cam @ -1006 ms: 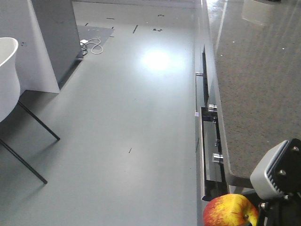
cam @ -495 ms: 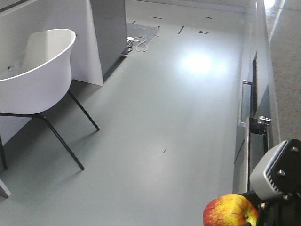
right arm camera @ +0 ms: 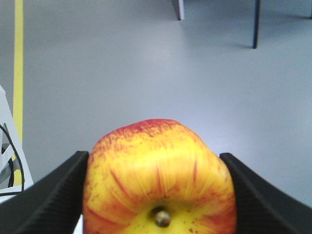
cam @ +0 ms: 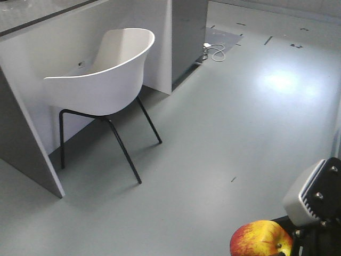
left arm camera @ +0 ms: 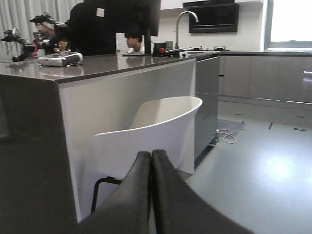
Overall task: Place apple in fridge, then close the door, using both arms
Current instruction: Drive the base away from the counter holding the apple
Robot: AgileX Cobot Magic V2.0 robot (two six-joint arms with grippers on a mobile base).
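Red-yellow apple (right arm camera: 159, 180) pinched by right gripper (right arm camera: 155, 168) | left gripper (left arm camera: 151, 158) jaws together

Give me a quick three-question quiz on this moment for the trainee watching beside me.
1. True or false: the right pincer is clamped on the apple.
2. The left pincer is: A open and empty; B shut and empty; C shut on the apple.
3. Fill in: the white furniture in the front view is a ____.

Key: 1 true. 2 B. 3 chair.
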